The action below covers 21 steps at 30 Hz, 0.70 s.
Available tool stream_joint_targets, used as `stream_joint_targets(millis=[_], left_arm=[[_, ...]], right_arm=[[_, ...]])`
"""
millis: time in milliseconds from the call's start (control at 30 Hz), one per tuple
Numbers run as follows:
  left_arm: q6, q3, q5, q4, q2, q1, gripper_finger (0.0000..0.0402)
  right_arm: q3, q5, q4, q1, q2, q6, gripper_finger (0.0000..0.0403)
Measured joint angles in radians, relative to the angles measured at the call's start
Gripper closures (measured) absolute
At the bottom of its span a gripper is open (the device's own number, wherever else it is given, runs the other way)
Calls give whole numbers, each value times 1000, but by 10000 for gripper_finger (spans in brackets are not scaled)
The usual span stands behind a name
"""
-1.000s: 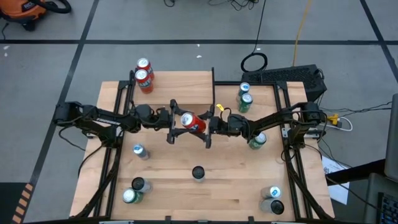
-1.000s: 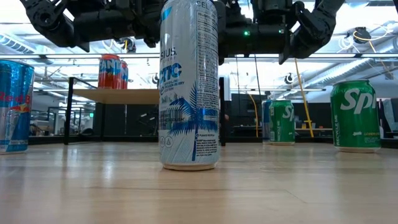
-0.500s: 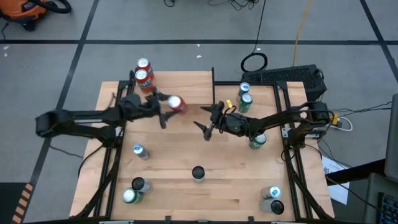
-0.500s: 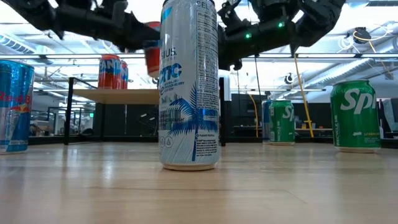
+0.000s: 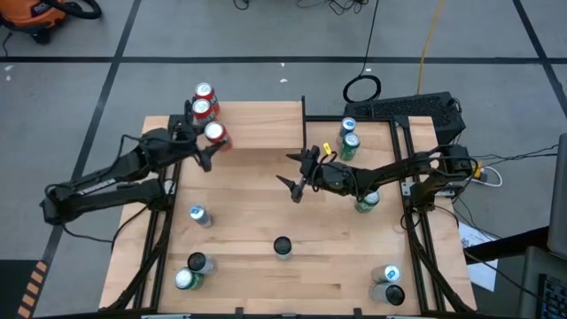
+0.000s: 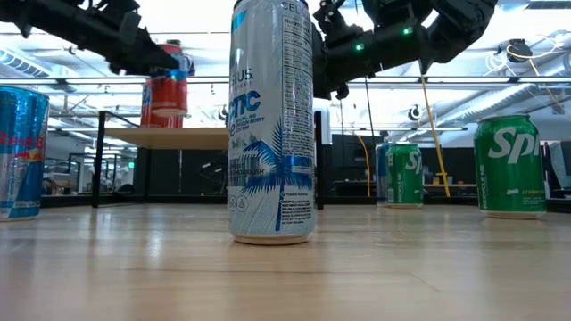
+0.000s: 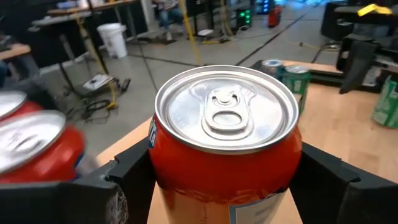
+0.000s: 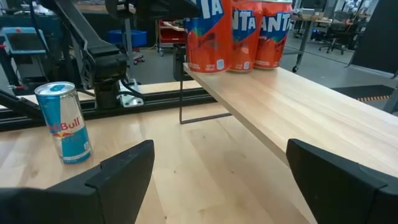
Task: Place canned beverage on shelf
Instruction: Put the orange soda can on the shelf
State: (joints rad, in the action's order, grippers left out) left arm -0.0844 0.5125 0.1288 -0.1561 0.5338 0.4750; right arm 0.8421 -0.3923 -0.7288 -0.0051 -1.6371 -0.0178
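Note:
My left gripper [image 5: 211,143] is shut on a red soda can [image 7: 227,143] and holds it upright at the left end of the shelf [image 5: 257,124], a light-wood board on black uprights at the table's far side. Two more red cans [image 5: 204,100] stand on that end, just beyond it. In the low view the held can [image 6: 168,85] shows close above the board [image 6: 178,137]; whether it touches the board I cannot tell. My right gripper [image 5: 289,175] hangs open over the table's middle, in front of the shelf, with nothing between its fingers. My left gripper pinches the red can's side wall [image 7: 163,163] between its two fingers [image 7: 127,180], one on either side, a little below the top rim. The fingers reach in about level, from the table's near-left side. The can stands upright, lid up.
A tall white-and-blue can [image 6: 272,120] stands near the table's middle front. Green and blue cans [image 5: 349,137] stand at the far right, a green one [image 5: 366,202] under the right arm. A blue can [image 8: 62,121] is at the left, and more cans are in both near corners.
My right gripper has opened and let go of the red can, staying over the table's middle. My left gripper has carried the can from there toward the far left, up to the shelf's left end. The can has stayed lid up.

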Motion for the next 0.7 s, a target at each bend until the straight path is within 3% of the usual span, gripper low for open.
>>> stream_joint_targets(millis=[333, 700], left_arm=[[79, 0, 217, -193, -101, 4, 119], [78, 0, 270, -198, -103, 4, 119]], right_arm=[[0, 0, 0, 0, 0, -1, 50], [-1, 0, 0, 0, 0, -1, 50]])
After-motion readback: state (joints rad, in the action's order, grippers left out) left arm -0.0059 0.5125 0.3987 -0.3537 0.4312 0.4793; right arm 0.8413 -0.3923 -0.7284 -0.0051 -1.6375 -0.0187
